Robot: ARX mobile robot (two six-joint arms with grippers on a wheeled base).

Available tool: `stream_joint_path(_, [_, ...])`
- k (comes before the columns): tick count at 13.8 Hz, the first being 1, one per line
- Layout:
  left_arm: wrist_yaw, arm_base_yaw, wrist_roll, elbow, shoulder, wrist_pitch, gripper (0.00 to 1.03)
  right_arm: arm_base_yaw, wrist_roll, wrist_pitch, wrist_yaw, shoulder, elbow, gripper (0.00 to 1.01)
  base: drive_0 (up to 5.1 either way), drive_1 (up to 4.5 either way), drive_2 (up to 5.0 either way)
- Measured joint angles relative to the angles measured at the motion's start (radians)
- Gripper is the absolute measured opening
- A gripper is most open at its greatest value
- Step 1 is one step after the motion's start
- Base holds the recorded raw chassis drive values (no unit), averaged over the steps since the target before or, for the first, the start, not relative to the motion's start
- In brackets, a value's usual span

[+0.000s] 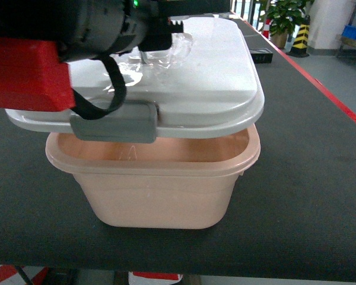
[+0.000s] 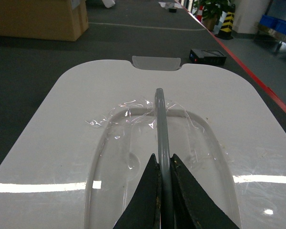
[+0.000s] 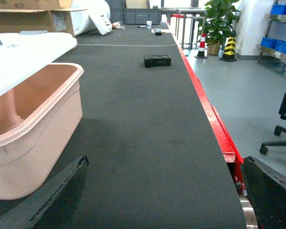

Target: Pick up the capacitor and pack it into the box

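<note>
Left gripper (image 2: pixel 164 167) clamped on lid handle (image 2: pixel 160 114) — lid (image 1: pixel 213 83) raised, skewed over box (image 1: pixel 166 196); right gripper (image 3: pixel 164 191) jaws spread, box at its 9 o'clock.

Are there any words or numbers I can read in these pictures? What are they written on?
None can be read.
Small black box on the mat: pale marks on its top, too blurred to read.
Cardboard carton: a label and print, too small to read.
Pink box and its white lid: no writing visible.
</note>
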Motion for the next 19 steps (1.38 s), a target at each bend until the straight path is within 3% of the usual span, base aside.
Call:
stream_joint_path(6, [-0.056, -0.014, -0.001, 0.061, 0.109, -0.045, 0.02, 0.0, 0.0, 0.0, 0.0, 0.0, 0.0, 0.98, 0.0, 0.0, 0.0])
stream_joint_path(12, [-0.026, -0.006, -0.037, 0.055, 0.131, -0.037, 0.02, 0.0, 0.0, 0.0, 0.0, 0.0, 0.0, 0.98, 0.0, 0.0, 0.0])
stream_joint_path(13, [-0.016, -0.005, -0.039, 0.047, 0.132, -0.037, 0.06, 0.0, 0.0, 0.0, 0.0, 0.0, 0.0, 0.98, 0.0, 0.0, 0.0])
stream_joint_path(16, [-0.002, -0.006, -0.034, 0.035, 0.132, 0.009, 0.46, 0.0, 0.0, 0.0, 0.0, 0.0, 0.0, 0.98, 0.0, 0.0, 0.0])
stream_joint_path(19, [0.015, 0.009, 0.01, 0.022, 0.124, 0.132, 0.78, 0.0, 0.0, 0.0, 0.0, 0.0, 0.0, 0.98, 0.0, 0.0, 0.0])
